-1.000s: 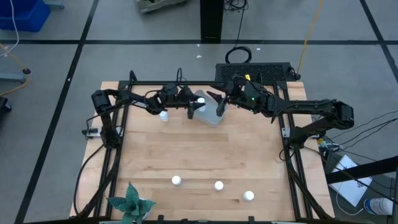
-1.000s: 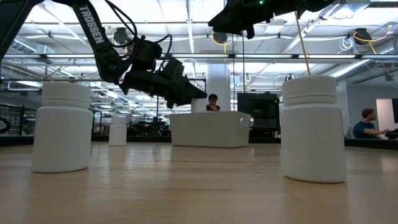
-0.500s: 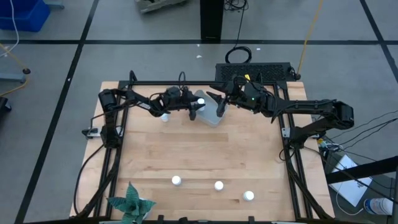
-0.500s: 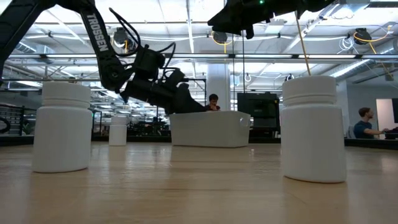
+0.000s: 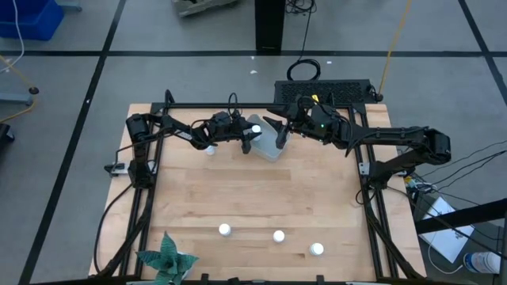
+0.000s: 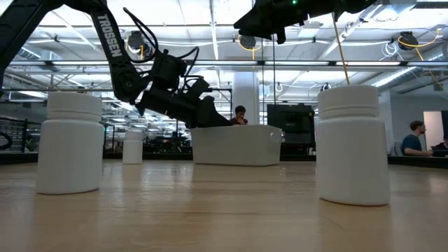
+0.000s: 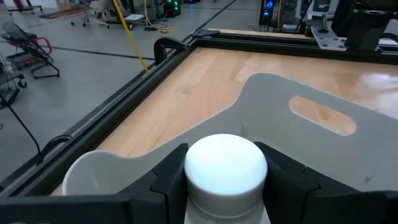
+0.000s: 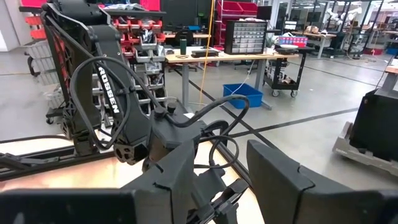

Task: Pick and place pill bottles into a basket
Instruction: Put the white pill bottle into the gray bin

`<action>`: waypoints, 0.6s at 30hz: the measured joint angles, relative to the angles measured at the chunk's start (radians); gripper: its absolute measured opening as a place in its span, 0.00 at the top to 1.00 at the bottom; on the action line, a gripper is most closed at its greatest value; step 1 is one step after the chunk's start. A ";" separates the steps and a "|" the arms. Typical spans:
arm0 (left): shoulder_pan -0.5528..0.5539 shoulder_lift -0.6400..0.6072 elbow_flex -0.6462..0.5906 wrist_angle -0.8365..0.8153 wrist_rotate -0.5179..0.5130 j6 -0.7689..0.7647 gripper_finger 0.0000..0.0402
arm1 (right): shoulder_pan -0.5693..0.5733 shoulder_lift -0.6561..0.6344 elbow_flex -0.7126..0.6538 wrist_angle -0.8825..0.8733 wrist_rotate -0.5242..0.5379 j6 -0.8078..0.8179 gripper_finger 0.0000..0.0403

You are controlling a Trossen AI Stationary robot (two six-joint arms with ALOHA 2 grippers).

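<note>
You are at the drop-off step: the left gripper (image 7: 227, 186) grips a pill bottle (image 7: 226, 169) between its fingers, at the basket (image 5: 268, 142) near the table's (image 5: 261, 198) far edge. Next, let go of it, as it is already inside the rim. The right gripper (image 8: 224, 171) waits beside the basket, fingers spread and holding nothing. The overhead view shows three bottles (image 5: 278, 236) along the near edge and another (image 5: 208, 148) by the left arm.
</note>
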 joint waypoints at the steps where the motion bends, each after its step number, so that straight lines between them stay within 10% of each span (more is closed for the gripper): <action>1: 0.000 0.000 0.000 -0.006 0.007 -0.003 0.60 | 0.000 0.000 0.000 0.000 0.000 0.000 0.65; 18: -0.038 -0.001 0.001 -0.054 0.006 0.000 0.60 | 0.000 0.000 0.000 0.000 0.000 0.001 0.65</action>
